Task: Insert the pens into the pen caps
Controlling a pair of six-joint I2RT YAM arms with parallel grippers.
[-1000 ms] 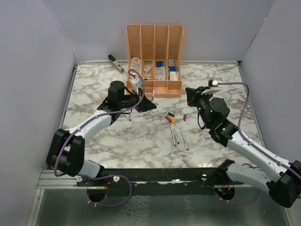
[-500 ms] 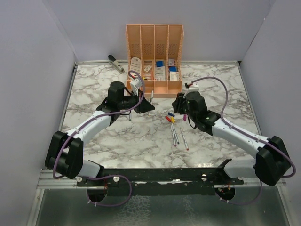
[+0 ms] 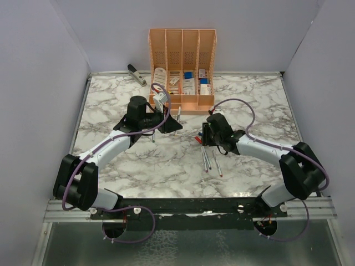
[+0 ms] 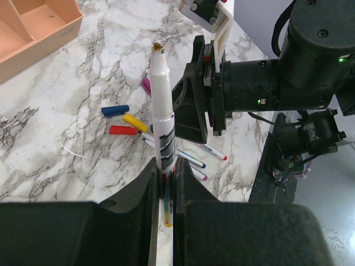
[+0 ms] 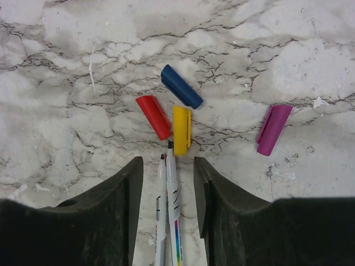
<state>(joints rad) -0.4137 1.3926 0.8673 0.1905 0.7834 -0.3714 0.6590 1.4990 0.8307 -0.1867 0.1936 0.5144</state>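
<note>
The left jaws are clamped on one pen [image 4: 162,105], held upright above the bench [image 4: 50,138] with its writing tip upward; the tip colour is too small to call. The right jaws stand apart and empty, hovering low over the loose caps. Between them, in the right wrist view, lie two uncapped pens [image 5: 173,210] with their tips pointing toward the yellow cap [image 5: 181,129]. The red cap [image 5: 153,117] lies just beside it on the left, the blue cap [image 5: 181,86] lies beyond, and the purple cap [image 5: 273,129] is well apart to the right. No green cap shows.

The step in hand, as judged, is picking up a cap for the held pen. Recommended procedure — select the cap that matches the held tip, then close across its short width near the closed end, leaving the mouth free. The red and yellow caps lie close together and the pen tips are near, so the jaws should straddle one item only. Align mouth and tip on one axis before pressing.
</note>
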